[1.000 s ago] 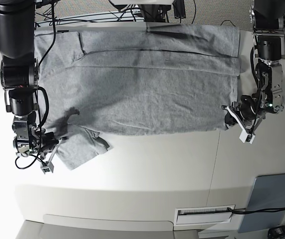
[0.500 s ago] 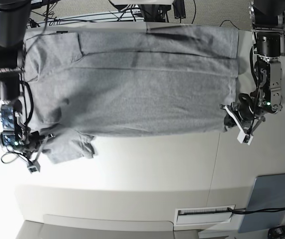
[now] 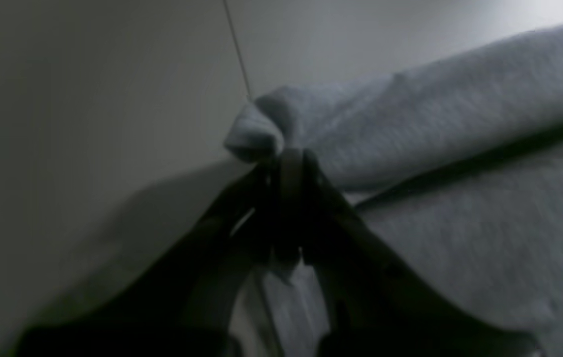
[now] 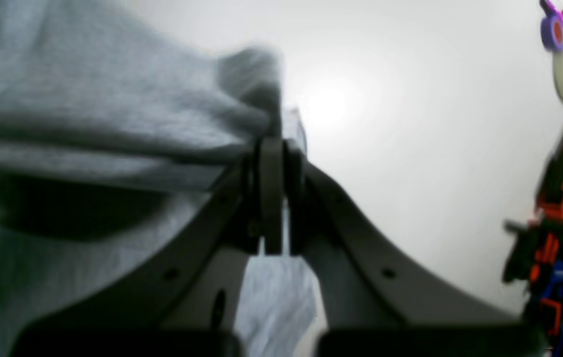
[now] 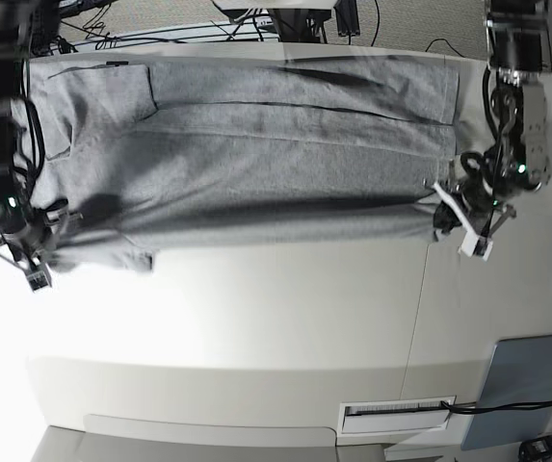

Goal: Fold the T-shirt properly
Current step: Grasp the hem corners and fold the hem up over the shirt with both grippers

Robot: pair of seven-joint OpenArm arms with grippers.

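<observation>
Currently the T-shirt [image 5: 256,144] lies spread along the far edge of the desk [image 5: 285,318], its near long edge lifted between both arms.

Left tool [image 3: 288,158]: jaws pressed together, pinching a small bunched corner of grey cloth; only a little nub shows past the tips. Right tool [image 4: 274,148]: likewise pinching a fold of cloth at the opposite end, near the desk's other side edge.

Risks, as judged from here:
- Left pinch looks shallow. Tension along the lifted edge could pull the corner out, dropping that end.
- Arms travelling unevenly toward the far edge would skew the fold line, leaving crooked hems.
- The sleeve [image 5: 112,252] hanging by the right tool may tuck under or bunch, making a lump.
- Slack in the middle may sag, drag on the desk and wrinkle.
</observation>
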